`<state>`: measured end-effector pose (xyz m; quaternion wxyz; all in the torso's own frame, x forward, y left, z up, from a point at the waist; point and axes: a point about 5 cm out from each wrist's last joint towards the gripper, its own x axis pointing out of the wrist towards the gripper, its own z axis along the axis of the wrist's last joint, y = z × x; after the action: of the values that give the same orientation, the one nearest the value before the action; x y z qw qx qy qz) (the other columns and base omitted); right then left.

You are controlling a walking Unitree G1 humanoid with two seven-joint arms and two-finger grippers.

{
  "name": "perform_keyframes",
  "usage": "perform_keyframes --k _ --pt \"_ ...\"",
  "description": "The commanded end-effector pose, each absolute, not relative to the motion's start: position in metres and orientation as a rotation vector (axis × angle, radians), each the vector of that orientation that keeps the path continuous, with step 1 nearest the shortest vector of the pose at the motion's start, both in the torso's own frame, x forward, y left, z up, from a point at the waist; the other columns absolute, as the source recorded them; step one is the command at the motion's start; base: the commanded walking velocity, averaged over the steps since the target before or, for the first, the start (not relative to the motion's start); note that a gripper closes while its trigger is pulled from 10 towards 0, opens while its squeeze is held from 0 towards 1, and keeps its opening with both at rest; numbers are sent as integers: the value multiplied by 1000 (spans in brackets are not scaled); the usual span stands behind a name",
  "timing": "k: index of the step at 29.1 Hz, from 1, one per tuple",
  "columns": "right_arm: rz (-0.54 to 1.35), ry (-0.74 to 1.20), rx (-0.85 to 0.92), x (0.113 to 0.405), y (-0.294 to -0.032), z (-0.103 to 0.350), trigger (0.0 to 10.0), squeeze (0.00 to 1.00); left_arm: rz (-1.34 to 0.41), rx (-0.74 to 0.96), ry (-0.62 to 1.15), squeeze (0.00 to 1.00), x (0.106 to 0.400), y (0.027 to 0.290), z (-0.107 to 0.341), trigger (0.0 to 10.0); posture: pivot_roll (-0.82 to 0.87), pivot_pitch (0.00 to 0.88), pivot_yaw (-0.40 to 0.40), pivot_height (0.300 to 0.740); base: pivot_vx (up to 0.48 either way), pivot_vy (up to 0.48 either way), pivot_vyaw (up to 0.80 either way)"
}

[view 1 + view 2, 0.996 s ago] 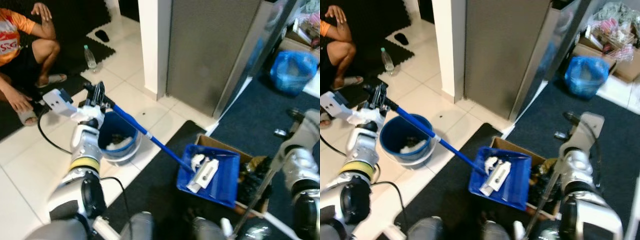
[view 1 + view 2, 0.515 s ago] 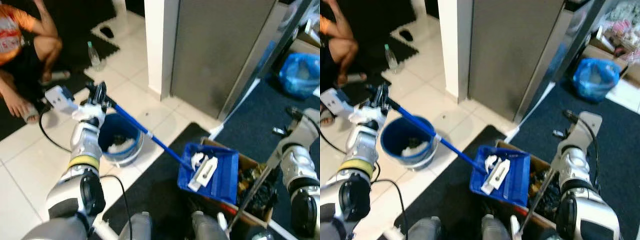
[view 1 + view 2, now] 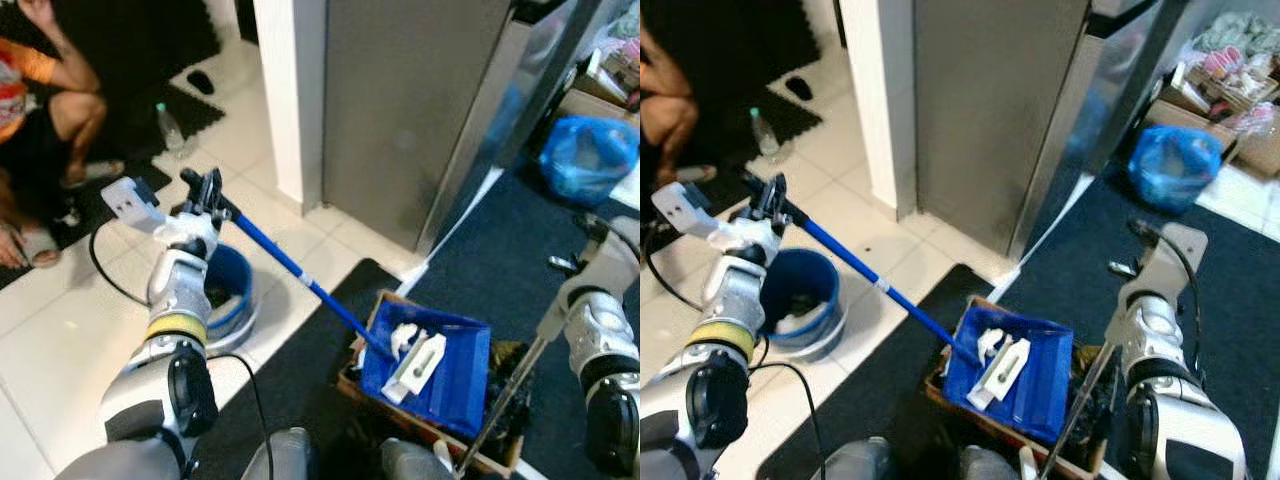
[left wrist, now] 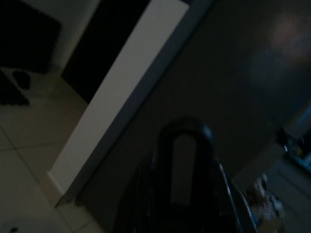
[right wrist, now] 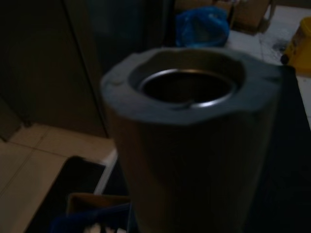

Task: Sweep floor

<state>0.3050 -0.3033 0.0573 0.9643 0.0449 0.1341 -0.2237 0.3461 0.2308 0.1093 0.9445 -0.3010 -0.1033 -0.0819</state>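
Blue dustpan point(image 3: 440, 362), apparently gripped by left fingers point(image 3: 205, 190), holds scraps point(image 3: 413, 352).

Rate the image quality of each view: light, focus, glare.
Left and right eye views: evenly lit, slightly soft, sharp enough to read the blue dustpan and its handle; the white tiles look a bit washed out. Left wrist view: very dark, only a black looped handle end and the pale wall are legible. Right wrist view: dim, with a blurred grey tube end close to the lens.
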Motion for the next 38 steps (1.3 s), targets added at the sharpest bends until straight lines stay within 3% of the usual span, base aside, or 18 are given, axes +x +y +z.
perform_keyframes --k 1,14,21,28,38 --pt "-459 266 81 305 -306 59 10000 0 -157 -638 -229 0 347 231 112 10000 135 9 -38 740 0 0 0" --pt "-462 267 84 304 -306 58 10000 0 -171 -625 -228 0 348 230 114 10000 135 8 -35 740 0 0 0" --pt "-461 269 84 304 -305 57 10000 0 -175 -605 -224 0 351 232 118 10000 133 12 -34 740 0 -449 0" --pt "-467 265 82 303 -307 58 10000 0 -160 -595 -231 0 351 236 120 10000 128 6 -29 740 0 0 0" --pt "-471 265 84 302 -307 57 10000 0 -126 -440 -284 0 354 250 140 10000 132 11 -28 740 0 0 0"
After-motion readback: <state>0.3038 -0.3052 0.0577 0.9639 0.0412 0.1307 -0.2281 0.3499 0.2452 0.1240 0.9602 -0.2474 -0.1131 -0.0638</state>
